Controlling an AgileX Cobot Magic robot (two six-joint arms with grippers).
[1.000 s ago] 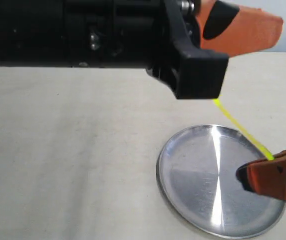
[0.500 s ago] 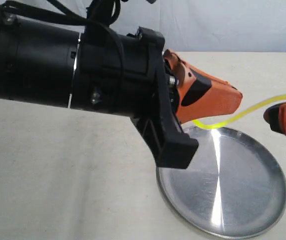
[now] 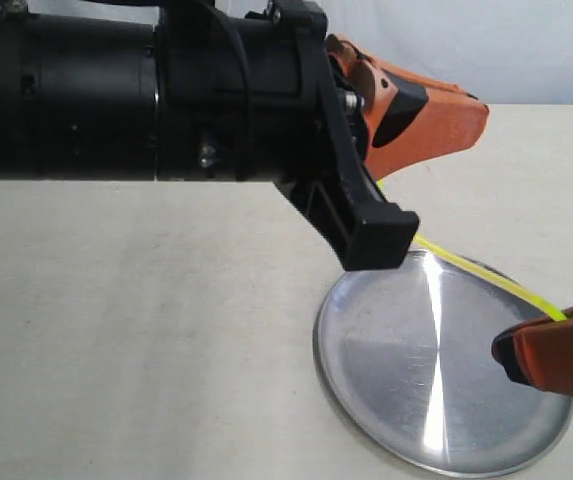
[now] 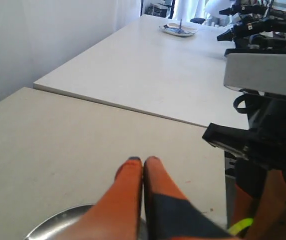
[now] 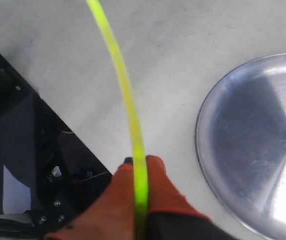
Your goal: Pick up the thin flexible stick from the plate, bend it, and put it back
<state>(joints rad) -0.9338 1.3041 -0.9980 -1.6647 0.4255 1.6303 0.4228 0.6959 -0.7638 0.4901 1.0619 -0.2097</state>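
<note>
The thin yellow stick (image 3: pixel 486 275) runs nearly straight above the silver plate (image 3: pixel 386 380), from under my left gripper (image 3: pixel 471 115) down to my right gripper (image 3: pixel 506 352). The left gripper hangs over the plate's far rim with its orange fingers pressed shut; its hold on the stick hides behind the black wrist bracket. In the right wrist view the stick (image 5: pixel 128 100) passes between the shut fingers of the right gripper (image 5: pixel 139 161), beside the plate (image 5: pixel 242 125). The left wrist view shows its gripper (image 4: pixel 143 161), the plate's rim (image 4: pixel 58 225) and a short yellow piece of stick (image 4: pixel 240 226).
The plate lies on a pale beige table (image 3: pixel 116 330). My bulky black left arm (image 3: pixel 146 90) spans the upper left of the exterior view. A second table (image 4: pixel 147 65) with a small dish (image 4: pixel 178 30) lies beyond, and black machinery (image 4: pixel 267 140) stands beside it.
Half a second ago the stick was bowed into a curve with the right gripper raised. Now the right gripper is back down over the plate's edge and the stick is nearly straight.
</note>
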